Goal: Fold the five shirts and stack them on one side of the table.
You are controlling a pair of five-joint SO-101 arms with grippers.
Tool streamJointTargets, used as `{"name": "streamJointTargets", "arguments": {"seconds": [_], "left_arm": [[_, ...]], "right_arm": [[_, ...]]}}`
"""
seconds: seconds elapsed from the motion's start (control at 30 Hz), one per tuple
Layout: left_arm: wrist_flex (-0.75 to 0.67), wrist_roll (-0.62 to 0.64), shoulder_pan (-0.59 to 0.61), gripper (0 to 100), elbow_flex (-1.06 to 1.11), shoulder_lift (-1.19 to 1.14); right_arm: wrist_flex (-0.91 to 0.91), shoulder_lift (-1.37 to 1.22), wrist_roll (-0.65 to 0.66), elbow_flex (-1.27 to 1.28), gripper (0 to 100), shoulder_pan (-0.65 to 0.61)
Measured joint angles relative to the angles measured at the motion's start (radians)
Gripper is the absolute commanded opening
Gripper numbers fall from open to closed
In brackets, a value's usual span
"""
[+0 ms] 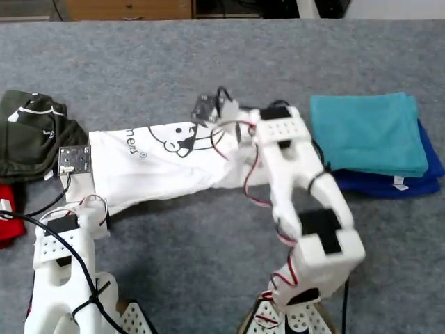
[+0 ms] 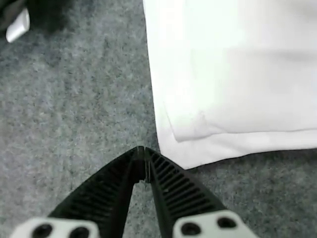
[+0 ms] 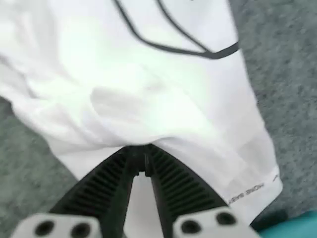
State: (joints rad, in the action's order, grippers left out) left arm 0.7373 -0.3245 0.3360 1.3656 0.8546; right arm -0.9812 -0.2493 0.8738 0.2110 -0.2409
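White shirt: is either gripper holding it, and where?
The right gripper looks pinched on a bunched fold of the white shirt; the left gripper, shut, holds nothing.

Place: a robotics lab or workshop room, seen indoors.
Rig: a left arm (image 1: 66,250) and a right arm (image 1: 299,181) of white plastic stand side by side at the near edge, with bare screws.
Wiring: loose red and black wires (image 1: 252,188) run along the right arm.
Surface (image 1: 174,56): covered in grey felt-like cloth.
Background: wooden furniture (image 1: 128,8) behind the far edge.
Test material: a white shirt (image 1: 153,167) and folded shirts (image 1: 368,132).
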Motion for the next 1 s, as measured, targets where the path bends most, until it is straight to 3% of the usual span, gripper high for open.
{"name": "streamJointTargets", "arguments": {"seconds": [0.13,0.3,0.63,0.8,1.0], "left_arm": [[0.000,0.000,0.000,2,0.000,0.000],[0.000,0.000,0.000,2,0.000,0.000],[0.000,0.000,0.000,2,0.000,0.000],[0.000,0.000,-0.006,2,0.000,0.000],[0.003,0.000,-0.009,2,0.000,0.000]], "right_arm": [[-0.021,-0.172,-0.011,-0.201,0.2,0.000],[-0.207,-0.298,-0.011,-0.419,0.2,0.032],[-0.643,-0.242,0.051,-0.726,0.2,0.035],[-0.651,-0.241,0.025,-0.723,0.2,-0.060],[-0.468,-0.425,-0.130,-0.669,0.2,-0.184]]}}
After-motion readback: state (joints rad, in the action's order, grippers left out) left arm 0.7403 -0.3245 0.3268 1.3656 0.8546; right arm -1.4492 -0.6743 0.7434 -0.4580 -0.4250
